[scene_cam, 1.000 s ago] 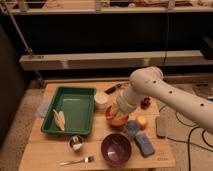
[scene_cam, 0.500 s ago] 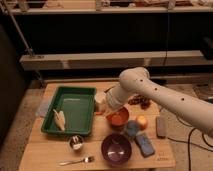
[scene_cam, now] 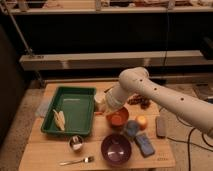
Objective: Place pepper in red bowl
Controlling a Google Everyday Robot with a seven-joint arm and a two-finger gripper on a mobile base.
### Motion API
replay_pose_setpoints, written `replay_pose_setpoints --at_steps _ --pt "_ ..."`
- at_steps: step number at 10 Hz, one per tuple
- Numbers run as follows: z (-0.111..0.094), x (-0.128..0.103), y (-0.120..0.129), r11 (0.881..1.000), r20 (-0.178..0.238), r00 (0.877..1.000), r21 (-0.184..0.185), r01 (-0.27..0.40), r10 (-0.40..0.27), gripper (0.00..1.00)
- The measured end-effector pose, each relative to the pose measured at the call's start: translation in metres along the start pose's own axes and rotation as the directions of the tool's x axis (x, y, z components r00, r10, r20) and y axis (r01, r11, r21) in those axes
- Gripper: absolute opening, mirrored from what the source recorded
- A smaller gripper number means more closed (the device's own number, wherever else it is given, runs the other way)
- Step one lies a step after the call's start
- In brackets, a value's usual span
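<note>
Pepper, slim red-orange, is at your pincer's fingertips left of the round orange-red bowl (scene_cam: 119,119), frame centre; pincer state unclear; likely light, stiff — grip mid-length.

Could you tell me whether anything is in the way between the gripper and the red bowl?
Nothing visible blocks it. The gripper, at the end of the arm, is right at the left rim of the red bowl; the white cup stands just left of it.

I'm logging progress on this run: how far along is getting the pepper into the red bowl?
Done: the arm has reached the red bowl, with the claw at the bowl's left rim. In hand: probably the release, with the pepper showing at the claw's fingertips. Left: confirming the pepper sits in the bowl, then pulling the arm away.
</note>
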Motion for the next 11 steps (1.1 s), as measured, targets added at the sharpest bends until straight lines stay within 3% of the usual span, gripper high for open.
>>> replay_pose_setpoints --at_steps 1,3,5,7,11 --pt "0.001 0.001 0.0 1.0 0.014 1.0 -0.001 0.004 -0.004 0.0" --pt "0.014 0.011 0.007 1.0 0.082 0.997 -0.015 -0.004 0.005 0.0" --pt "0.03 0.018 0.012 1.0 0.088 0.996 -0.029 -0.006 0.009 0.0" --pt "0.036 0.019 0.014 0.999 0.124 0.992 -0.036 0.01 -0.005 0.0" --pt "0.035 0.013 0.006 0.997 0.086 0.994 -0.033 0.065 -0.062 0.0"
